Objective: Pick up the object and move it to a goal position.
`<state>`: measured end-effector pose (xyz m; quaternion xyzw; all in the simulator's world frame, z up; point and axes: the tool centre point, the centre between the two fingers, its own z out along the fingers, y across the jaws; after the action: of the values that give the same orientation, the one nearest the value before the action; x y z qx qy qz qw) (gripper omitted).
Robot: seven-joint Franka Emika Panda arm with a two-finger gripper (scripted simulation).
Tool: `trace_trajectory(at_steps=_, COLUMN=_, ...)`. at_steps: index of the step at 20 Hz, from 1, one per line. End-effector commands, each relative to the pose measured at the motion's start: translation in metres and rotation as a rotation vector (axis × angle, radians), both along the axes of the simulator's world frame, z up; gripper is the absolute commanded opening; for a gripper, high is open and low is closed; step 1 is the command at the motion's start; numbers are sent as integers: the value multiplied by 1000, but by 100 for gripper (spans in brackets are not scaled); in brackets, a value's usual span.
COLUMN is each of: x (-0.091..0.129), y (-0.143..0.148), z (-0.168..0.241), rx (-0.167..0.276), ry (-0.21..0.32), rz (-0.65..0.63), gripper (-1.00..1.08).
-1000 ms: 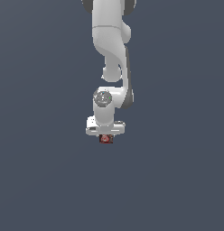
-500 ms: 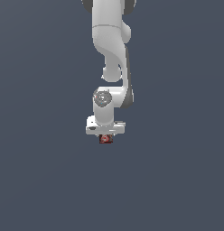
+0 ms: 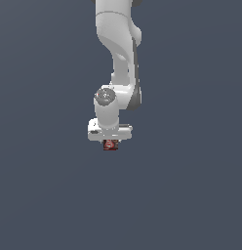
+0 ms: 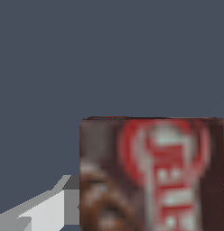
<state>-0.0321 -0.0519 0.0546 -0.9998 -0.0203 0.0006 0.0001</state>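
The object [image 3: 110, 145] is a small dark red box with a pale printed picture. In the exterior view it sits right under the white hand, narrower than the hand. My gripper [image 3: 110, 141] points downward and is shut on it. In the wrist view the object [image 4: 152, 176] fills much of the frame at very close range, its red and white print blurred. One grey finger [image 4: 46, 211] lies against the object's side. The other finger is hidden behind the object.
A plain dark grey-blue surface [image 3: 191, 195] lies all around the gripper. The white arm [image 3: 118, 44] comes down from the top of the exterior view. No other objects show.
The hand and the object have risen slightly together and drifted a little toward the exterior view's left. The grip looks the same.
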Motion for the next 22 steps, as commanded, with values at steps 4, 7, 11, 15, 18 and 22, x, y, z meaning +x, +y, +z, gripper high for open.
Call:
trace_trajectory(at_steps=4, x=-10, y=-21, z=43, rx=0, ry=-1, rz=-1, gripper=-100)
trace_trajectory(at_steps=7, x=-17, y=-35, z=73, rx=0, ry=-1, rz=-1, gripper=-100)
trace_trajectory(at_steps=11, x=-26, y=-54, z=113, rx=1, ry=-1, rz=-1, gripper=-100)
trace_trajectory(at_steps=15, x=-33, y=-70, z=147, rx=1, ry=-1, rz=-1, gripper=-100)
trace_trajectory(at_steps=18, x=-37, y=-80, z=169, rx=1, ry=-1, rz=-1, gripper=-100)
trace_trajectory(at_steps=22, x=-40, y=-91, z=189, rx=1, ry=-1, rz=-1, gripper=-100)
